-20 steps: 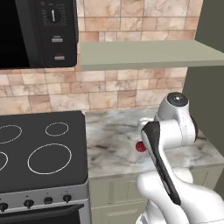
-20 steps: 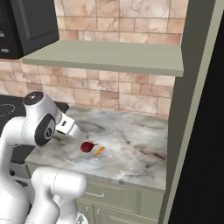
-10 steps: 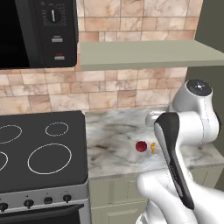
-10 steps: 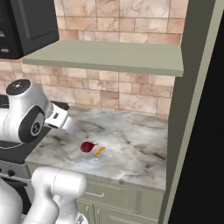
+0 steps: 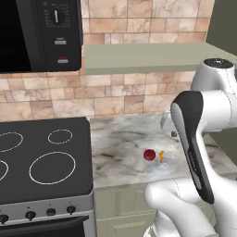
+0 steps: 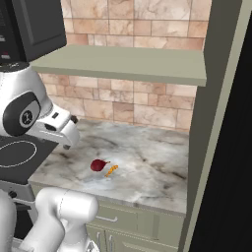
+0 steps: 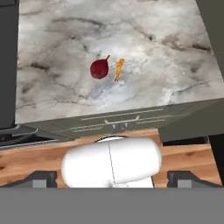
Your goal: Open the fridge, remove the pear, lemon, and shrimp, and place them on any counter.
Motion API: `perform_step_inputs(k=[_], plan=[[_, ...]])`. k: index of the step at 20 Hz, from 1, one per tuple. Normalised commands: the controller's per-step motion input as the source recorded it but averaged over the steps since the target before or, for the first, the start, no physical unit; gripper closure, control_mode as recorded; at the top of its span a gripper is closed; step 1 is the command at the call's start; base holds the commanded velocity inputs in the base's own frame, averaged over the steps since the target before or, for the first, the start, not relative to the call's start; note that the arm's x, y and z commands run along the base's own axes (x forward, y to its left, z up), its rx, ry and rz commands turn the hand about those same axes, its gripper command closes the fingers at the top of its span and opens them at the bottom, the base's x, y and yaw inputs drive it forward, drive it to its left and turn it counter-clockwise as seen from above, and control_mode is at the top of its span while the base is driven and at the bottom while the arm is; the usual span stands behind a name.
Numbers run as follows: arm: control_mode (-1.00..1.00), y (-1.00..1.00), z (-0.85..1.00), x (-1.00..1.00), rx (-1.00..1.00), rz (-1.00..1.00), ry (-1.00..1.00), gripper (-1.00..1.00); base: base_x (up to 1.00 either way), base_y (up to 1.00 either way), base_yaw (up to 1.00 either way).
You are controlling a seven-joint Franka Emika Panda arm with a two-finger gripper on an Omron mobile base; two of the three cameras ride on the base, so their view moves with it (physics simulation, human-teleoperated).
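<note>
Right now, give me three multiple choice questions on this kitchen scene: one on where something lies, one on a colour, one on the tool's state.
1. The shrimp lies:
A. beside the pear
B. on the stovetop
C. on the shelf

2. The pear is:
A. green
B. dark red
C. yellow

3. The tool holds:
A. the pear
B. the shrimp
C. nothing

Answers:
1 A, the two lie side by side on the counter.
2 B, the fruit is dark red in the hand view.
3 C, both pieces lie on the marble, away from the tool.
</note>
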Motion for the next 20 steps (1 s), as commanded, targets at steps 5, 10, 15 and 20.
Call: perform_step_inputs(k=[5, 10, 15, 20], plan=[[1.00, 0.00, 0.06, -0.13, 0.00, 0.00, 0.23, -1.00, 0.00, 0.00, 0.00], [1.00, 0.00, 0.00, 0.00, 0.00, 0.00, 0.00, -1.00, 0.00, 0.00, 0.00], [1.00, 0.00, 0.00, 0.00, 0.00, 0.00, 0.00, -1.00, -0.50, 0.00, 0.00], [1.00, 0.00, 0.00, 0.00, 0.00, 0.00, 0.00, -1.00, -1.00, 0.00, -0.04]])
